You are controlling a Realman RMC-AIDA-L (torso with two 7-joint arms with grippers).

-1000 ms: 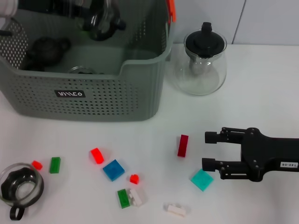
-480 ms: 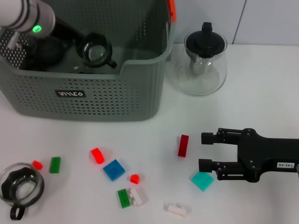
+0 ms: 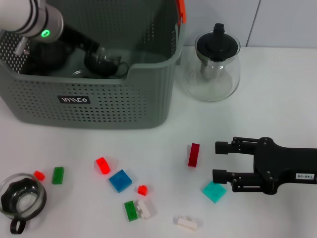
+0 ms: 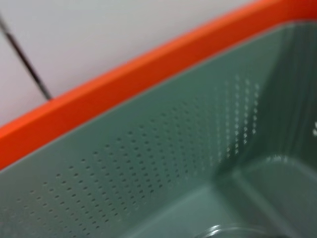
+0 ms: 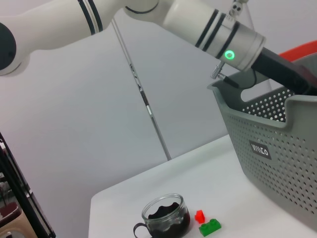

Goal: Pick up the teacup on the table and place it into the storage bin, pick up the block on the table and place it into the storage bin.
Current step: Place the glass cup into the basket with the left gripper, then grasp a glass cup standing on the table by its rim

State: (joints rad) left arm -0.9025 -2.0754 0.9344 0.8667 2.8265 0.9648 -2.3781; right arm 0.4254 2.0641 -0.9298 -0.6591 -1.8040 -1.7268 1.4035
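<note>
Two arms are seen over a white surface (image 3: 277,99). The left tool (image 3: 91,52) is reached down inside the storage bin (image 3: 99,94), far left, w/ a glass teacup (image 3: 103,60) at its tip, low in the bin near the front wall; whether the tool is gripping or has let go cannot be told, since its fingers are hidden by the cup and bin rim. The cup is judged to be brought low so it can be set down gently, not dropped. The left wrist view is filled by the bin's inner wall and orange handle (image 4: 124,82).

The right tool (image 3: 222,161) is held open well above the surface, near right, its fingers pointed left toward a dark red block (image 3: 193,154) close by; a teal block (image 3: 214,191) lies just beside its lower finger. Whether it is lined up for a block pick, and for which block, cannot be told.

A second teacup (image 3: 21,201) w/ dark contents sits at the near left edge, not yet binned. Other small blocks, incl. a blue block (image 3: 120,180), are scattered near centre. A glass teapot (image 3: 213,67) stands right of the bin.
</note>
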